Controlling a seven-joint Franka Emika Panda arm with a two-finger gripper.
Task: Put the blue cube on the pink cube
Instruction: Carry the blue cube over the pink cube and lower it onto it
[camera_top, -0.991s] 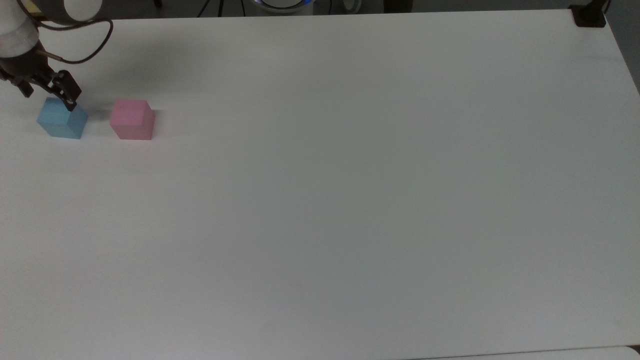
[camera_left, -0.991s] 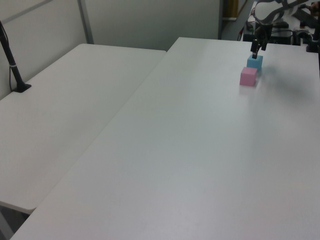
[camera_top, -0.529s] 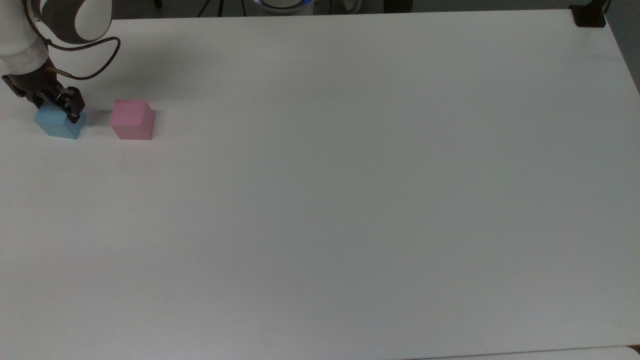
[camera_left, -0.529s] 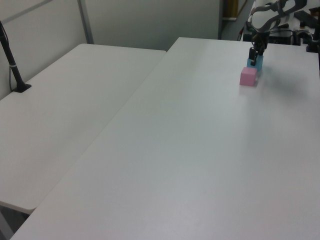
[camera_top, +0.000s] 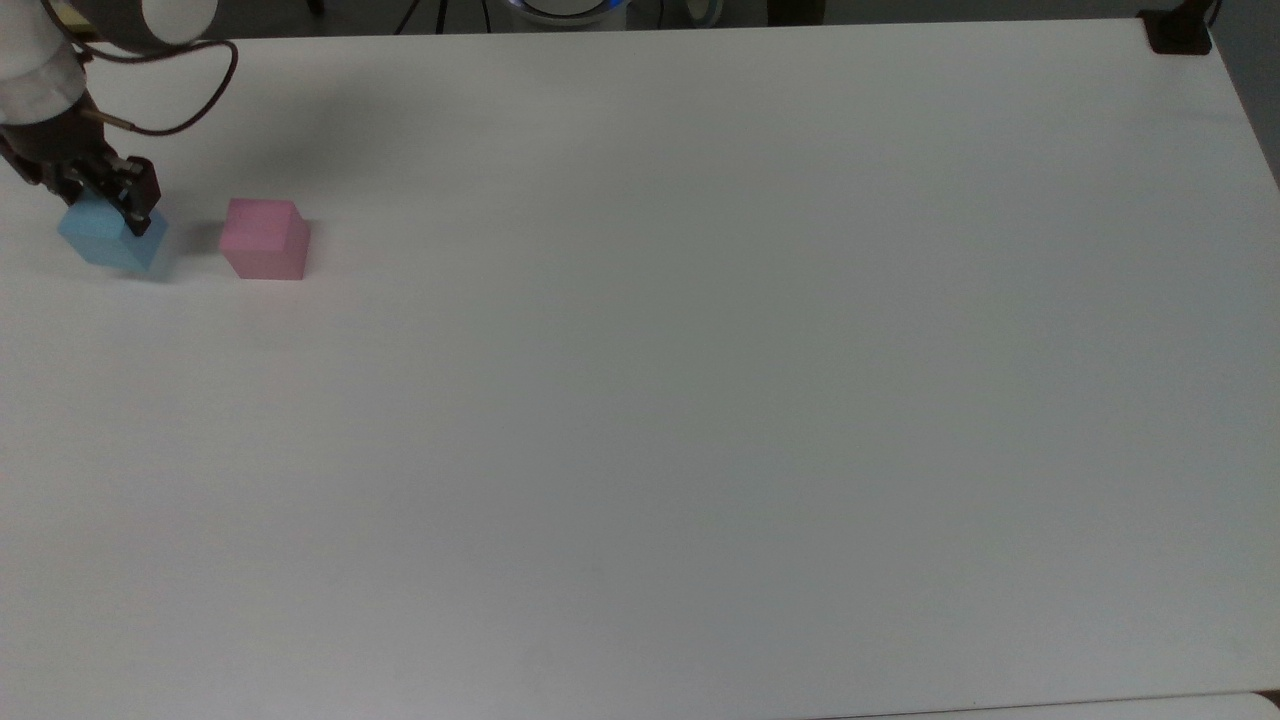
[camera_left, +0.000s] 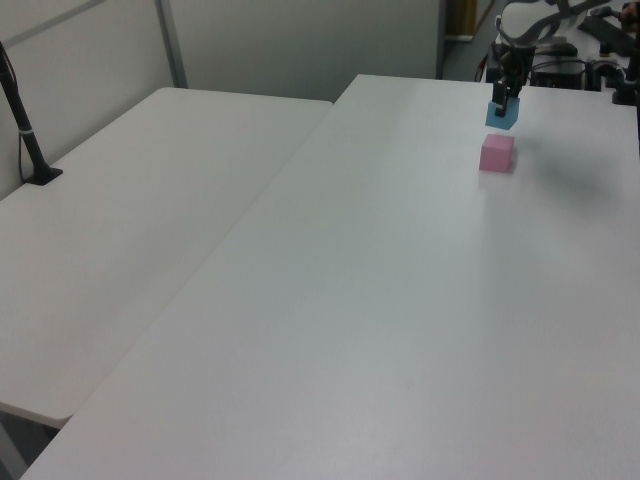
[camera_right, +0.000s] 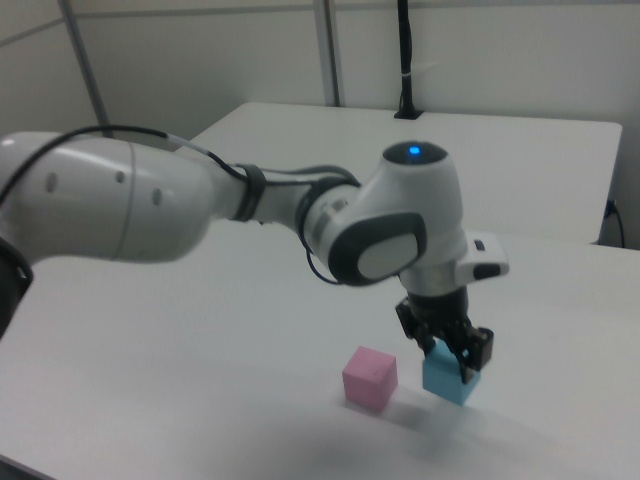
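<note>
My gripper (camera_top: 95, 210) (camera_left: 503, 101) (camera_right: 448, 362) is shut on the blue cube (camera_top: 100, 240) (camera_left: 502, 116) (camera_right: 448, 382), which hangs a little above the table at the top view's far left. The pink cube (camera_top: 263, 238) (camera_left: 497, 153) (camera_right: 369, 379) rests on the white table (camera_top: 700, 350), a short way to the right of the blue cube in the top view. In the right view the blue cube hangs just right of the pink cube, slightly higher than it, and the two do not touch.
A black stand (camera_top: 1178, 30) sits at the table's far right corner in the top view. A second white table (camera_left: 130, 220) with a black post (camera_left: 25, 130) adjoins on the left view's left. My arm's white body (camera_right: 200, 210) reaches in from the right view's left.
The gripper came down over the blue cube, shut on it, and has lifted it off the table. The pink cube has not moved.
</note>
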